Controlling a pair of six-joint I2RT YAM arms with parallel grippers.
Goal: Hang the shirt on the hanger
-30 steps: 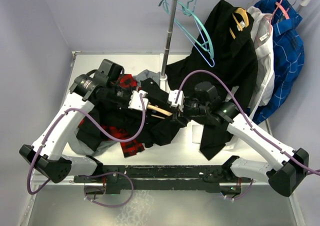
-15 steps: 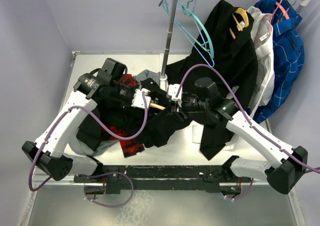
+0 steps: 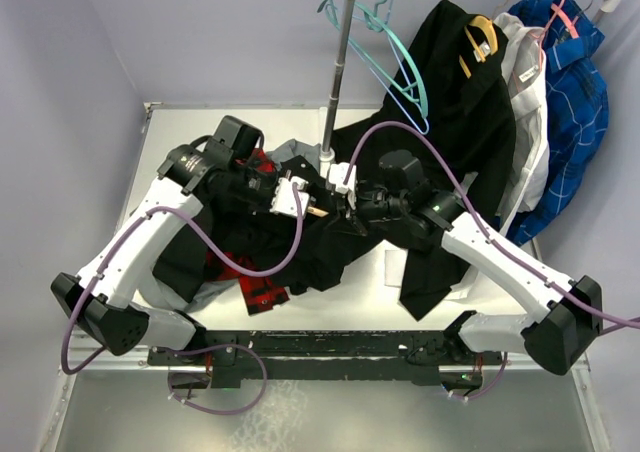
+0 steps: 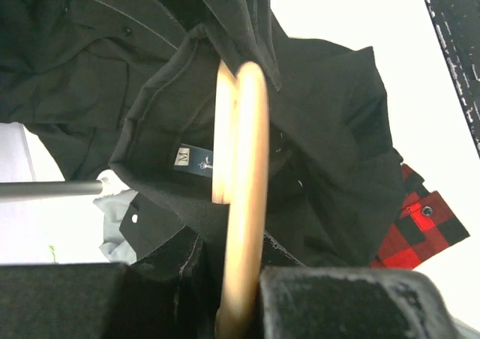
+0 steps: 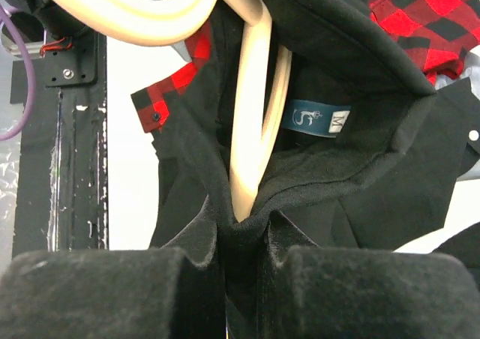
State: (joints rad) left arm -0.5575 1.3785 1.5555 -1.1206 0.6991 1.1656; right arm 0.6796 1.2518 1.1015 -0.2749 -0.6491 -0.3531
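Right wrist view: the shirt (image 5: 352, 204), black and collared, is bunched at the middle of the worktop (image 3: 375, 292). Its collar is draped round one arm of the hanger (image 5: 251, 129), and the small neck label (image 5: 319, 119) faces out. The right gripper (image 5: 240, 260) is pinched narrow on a fold of collar cloth, directly under the hanger's tip. The left gripper (image 4: 241, 301) clamps the hanger's wood from the opposite side. The two meet head-on close to the foot of the rack pole (image 3: 340, 72).

The grip on the cloth looks thin, so a firm tug could likely pull the fold free and let the collar slide off the wood. The hanger's tip sits so near the right jaws that it may be caught along with the cloth. If so, drawing the collar along could fight the left arm's hold and twist the hanger. Only one shoulder seems threaded, and the loose weight of the sleeves could drag the shirt off that side.

The red-and-black plaid shirt (image 3: 262, 290) lies under the black cloth toward the near-left of the worktop, and it could ride up with any lift. With the pole this close, a wide swing risks a knock.
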